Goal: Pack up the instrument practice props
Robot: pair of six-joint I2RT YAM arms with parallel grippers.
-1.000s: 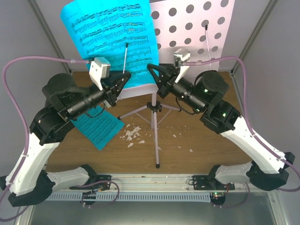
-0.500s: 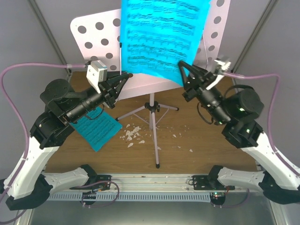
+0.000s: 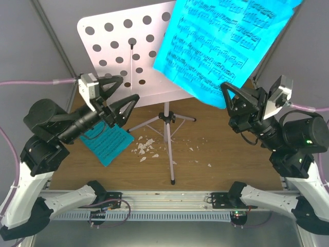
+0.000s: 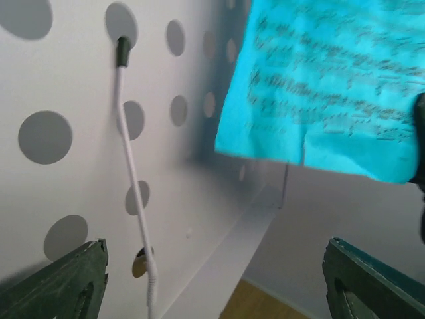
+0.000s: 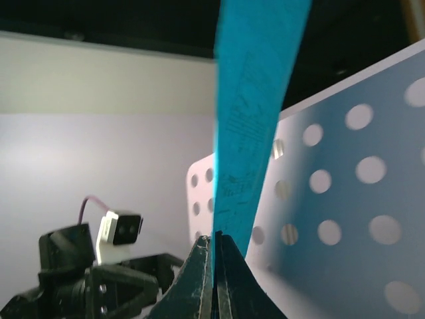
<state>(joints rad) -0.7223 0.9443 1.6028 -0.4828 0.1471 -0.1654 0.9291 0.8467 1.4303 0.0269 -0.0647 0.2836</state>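
Observation:
The pale music stand rises at the middle back on its tripod, its perforated desk bare. My right gripper is shut on the lower corner of a cyan sheet-music page, holding it in the air in front of the desk's right part and past its right edge. The right wrist view shows that page edge-on, pinched at the gripper. My left gripper stands open in front of the desk's left lower part, holding nothing. Its wrist view shows the desk, a thin wire page holder and the page. A second cyan page lies on the table.
Small white crumbs are scattered on the wooden table by the tripod's legs. Grey walls close in the left, the right and the back. The left arm's camera shows in the right wrist view.
My right gripper has carried the cyan page off the desk, to the right and upward. My left gripper has opened wide and drawn back to the left.

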